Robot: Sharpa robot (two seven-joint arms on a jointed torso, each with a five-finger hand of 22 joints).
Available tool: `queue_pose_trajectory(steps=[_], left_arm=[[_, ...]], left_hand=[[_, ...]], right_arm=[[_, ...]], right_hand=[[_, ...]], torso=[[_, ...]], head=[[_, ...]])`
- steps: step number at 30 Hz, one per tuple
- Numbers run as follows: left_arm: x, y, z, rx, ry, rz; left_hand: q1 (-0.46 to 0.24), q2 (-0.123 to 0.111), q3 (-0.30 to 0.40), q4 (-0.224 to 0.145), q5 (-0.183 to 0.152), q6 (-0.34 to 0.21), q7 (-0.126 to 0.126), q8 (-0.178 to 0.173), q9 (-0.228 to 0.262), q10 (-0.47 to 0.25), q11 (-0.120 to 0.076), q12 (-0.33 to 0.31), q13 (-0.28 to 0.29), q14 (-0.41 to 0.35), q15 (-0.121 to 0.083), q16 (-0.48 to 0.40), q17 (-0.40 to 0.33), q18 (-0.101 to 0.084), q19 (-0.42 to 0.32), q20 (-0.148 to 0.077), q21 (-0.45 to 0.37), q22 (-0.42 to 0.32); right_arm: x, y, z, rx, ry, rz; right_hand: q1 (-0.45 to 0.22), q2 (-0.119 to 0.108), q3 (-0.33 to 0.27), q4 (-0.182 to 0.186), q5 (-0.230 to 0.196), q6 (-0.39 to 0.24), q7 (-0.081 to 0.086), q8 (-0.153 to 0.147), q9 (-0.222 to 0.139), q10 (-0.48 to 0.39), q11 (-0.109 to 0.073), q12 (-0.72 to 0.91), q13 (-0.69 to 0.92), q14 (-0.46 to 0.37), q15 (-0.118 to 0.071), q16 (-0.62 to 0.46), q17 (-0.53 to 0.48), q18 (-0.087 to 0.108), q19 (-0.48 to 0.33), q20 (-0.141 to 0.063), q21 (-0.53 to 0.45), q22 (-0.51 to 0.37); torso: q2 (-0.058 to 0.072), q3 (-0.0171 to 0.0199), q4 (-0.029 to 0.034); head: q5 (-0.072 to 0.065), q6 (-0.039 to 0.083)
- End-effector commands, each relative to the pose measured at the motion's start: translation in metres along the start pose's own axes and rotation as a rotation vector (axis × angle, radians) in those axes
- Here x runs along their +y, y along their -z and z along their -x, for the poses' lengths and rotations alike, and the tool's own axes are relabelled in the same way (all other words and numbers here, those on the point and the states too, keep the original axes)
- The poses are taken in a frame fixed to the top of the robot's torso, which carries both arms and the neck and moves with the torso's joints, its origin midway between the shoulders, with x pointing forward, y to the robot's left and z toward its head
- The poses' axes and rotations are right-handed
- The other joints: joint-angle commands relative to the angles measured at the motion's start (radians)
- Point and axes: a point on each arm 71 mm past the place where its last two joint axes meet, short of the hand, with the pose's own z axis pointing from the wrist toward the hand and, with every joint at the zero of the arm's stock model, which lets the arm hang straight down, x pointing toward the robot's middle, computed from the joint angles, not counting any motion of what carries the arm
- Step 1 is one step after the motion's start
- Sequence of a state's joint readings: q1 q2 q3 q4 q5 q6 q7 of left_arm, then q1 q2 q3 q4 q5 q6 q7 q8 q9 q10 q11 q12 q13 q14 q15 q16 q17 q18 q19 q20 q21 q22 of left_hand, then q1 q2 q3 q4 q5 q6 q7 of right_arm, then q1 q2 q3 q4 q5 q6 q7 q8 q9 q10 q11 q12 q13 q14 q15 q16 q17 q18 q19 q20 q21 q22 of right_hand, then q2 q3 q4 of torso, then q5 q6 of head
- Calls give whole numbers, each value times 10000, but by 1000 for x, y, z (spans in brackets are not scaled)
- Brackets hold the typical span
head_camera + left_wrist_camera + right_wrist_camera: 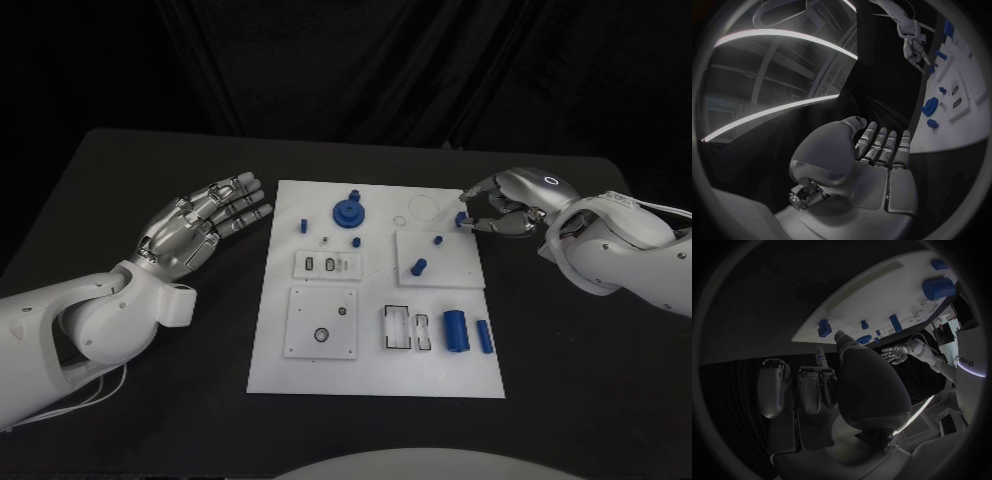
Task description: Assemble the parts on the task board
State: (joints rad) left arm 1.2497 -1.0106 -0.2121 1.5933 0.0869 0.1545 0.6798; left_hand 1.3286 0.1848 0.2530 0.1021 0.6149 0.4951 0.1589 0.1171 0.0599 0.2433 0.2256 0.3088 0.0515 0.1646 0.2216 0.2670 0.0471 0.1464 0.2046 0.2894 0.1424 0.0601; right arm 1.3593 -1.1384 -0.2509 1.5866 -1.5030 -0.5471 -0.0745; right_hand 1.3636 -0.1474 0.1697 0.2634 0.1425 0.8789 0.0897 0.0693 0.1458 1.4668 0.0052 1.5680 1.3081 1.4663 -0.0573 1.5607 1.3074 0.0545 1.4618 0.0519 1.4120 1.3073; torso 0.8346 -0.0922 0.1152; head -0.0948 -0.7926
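You see the white task board (378, 375) lying in the middle of the black worktop (130, 180), between the two arms.

Your left robot hand (202, 222) hovers over the worktop just beside the board's left edge. Its fingers are stretched out and apart, and it holds nothing. In the left wrist view the same hand (873, 165) shows its fingers side by side, pointing toward the board (954, 130).

Your right robot hand (505, 210) is at the board's far right corner. Its thumb and index finger are apart, not yet gripping a small blue part (463, 220), which sits at the fingertips just over the board's right edge. I cannot tell if this part touches the board.

On the board you find more blue parts. A round blue gear-like part (349, 211) stands near the far edge, with a small blue peg (306, 225) to its left. A short blue pin (418, 267) lies on the raised square plate (454, 275) on the right side. Near the front right, a blue cylinder (456, 331) and a thinner blue bar (485, 337) lie side by side, just beside two narrow slots (405, 328). A square plate with a small round hole (322, 322) is at the front left.

In the right wrist view, the hand (854, 385) is close to the board's edge (836, 315).
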Motion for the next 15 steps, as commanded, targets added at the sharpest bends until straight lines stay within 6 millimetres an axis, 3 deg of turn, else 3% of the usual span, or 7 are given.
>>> queue_pose_trajectory(steps=[1, 15], left_arm=[[-12, 0, -1, 129, 145, -1588], [-12, 1, -1, 112, 132, -1575]], left_hand=[[-102, 32, 49, -15, 31, 32, 218, 36, 13, -2, 97, 58, 15, 19, 78, 59, 11, -151, 51, 19, 59, 16], [-110, 36, 69, -11, 34, 37, 224, 39, 14, 9, 105, 73, 18, 14, 80, 64, 11, -156, 46, 18, 57, 14]], right_arm=[[-1, 1, 1, -279, -66, 69], [-5, 3, -4, 1, -33, -129]], right_hand=[[41, -38, -37, 86, -66, -66, -8, -3, -13, 1040, -83, 28, 2627, 990, -69, -48, 2458, -51, -2, -37, -59, 1437], [116, -69, -100, 157, -113, 56, 20, 58, -15, 1040, -69, 28, 2627, 978, -61, -79, 2422, -43, -21, -35, -98, 1421]], torso=[[8, 2, 7], [-16, -5, -22]], head=[[-24, -13], [6, -36]])
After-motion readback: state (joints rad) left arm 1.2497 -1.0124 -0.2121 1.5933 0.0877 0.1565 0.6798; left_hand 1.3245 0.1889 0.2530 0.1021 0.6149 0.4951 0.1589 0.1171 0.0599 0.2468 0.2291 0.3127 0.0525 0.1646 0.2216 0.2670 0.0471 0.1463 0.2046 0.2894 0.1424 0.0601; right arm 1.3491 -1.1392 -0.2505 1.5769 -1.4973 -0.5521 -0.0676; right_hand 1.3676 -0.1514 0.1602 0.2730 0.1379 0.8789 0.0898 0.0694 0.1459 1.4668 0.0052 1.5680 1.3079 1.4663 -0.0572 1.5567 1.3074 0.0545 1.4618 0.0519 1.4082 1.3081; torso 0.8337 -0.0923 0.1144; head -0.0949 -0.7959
